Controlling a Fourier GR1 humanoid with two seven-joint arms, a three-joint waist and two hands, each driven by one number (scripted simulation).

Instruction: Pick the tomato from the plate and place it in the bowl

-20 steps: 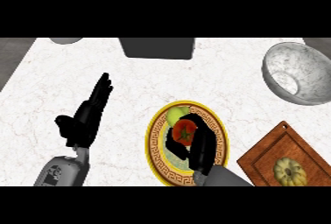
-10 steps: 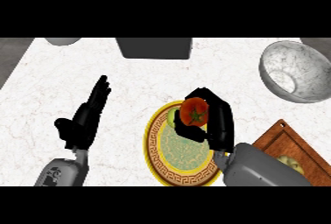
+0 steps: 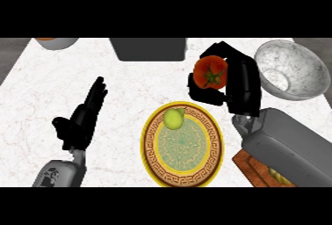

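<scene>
A red tomato (image 3: 211,73) with a green stem is held above the counter in my right hand (image 3: 240,81), whose fingers and thumb curl round it. It hangs left of the grey marbled bowl (image 3: 290,70) at the upper right, and past the far edge of the yellow patterned plate (image 3: 183,145). A small yellow-green fruit (image 3: 172,118) lies on the plate's upper part. My left hand (image 3: 83,118) rests open at the left, fingers pointing up.
A dark grey box (image 3: 148,47) stands at the back centre. A pale bowl with an orange inside (image 3: 55,41) shows at the back left. A wooden board (image 3: 262,169) holding a yellowish item lies at the lower right, mostly under my right forearm.
My right hand has lifted the tomato off the plate and carried it up and to the right, toward the grey bowl. The small yellow-green fruit on the plate is now uncovered. The left hand stayed still.
</scene>
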